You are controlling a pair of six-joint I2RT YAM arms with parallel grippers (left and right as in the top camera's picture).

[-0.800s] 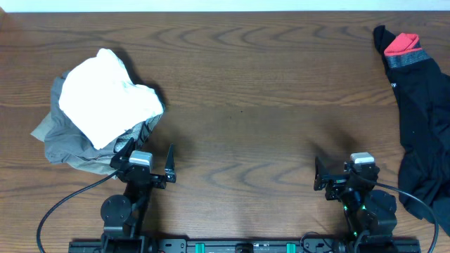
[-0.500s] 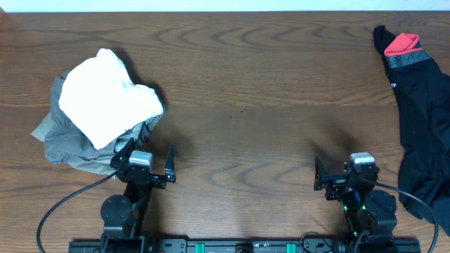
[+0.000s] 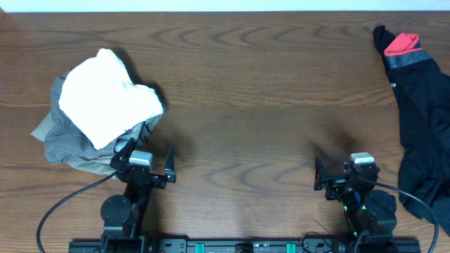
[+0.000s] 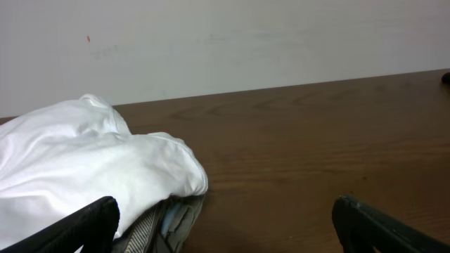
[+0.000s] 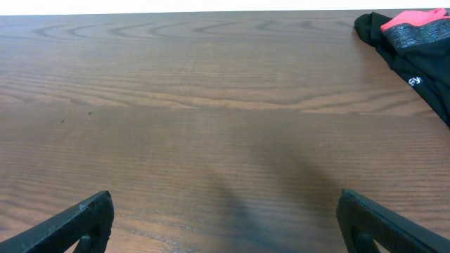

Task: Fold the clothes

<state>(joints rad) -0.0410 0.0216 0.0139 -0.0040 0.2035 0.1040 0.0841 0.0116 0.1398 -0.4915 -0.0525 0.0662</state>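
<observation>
Dark brown wood-grain table (image 3: 239, 105) fills the overhead view. We see the long black stretchy trousers (image 3: 422, 126) lying along the right edge, their grey waistband (image 3: 404, 60) and red inside (image 3: 402, 43) in the upper right corner. At the left, a crumpled white garment (image 3: 105, 98) rests on a rumpled grey-olive garment (image 3: 60, 144). The left gripper (image 4: 225, 218) sits at the lower left, just beside that heap, jaws spread wide and holding nothing. The right gripper (image 5: 225, 214), lower right, is likewise spread and empty, near the trousers. A tiny white logo (image 5: 413, 81) marks the black fabric below the waistband.
</observation>
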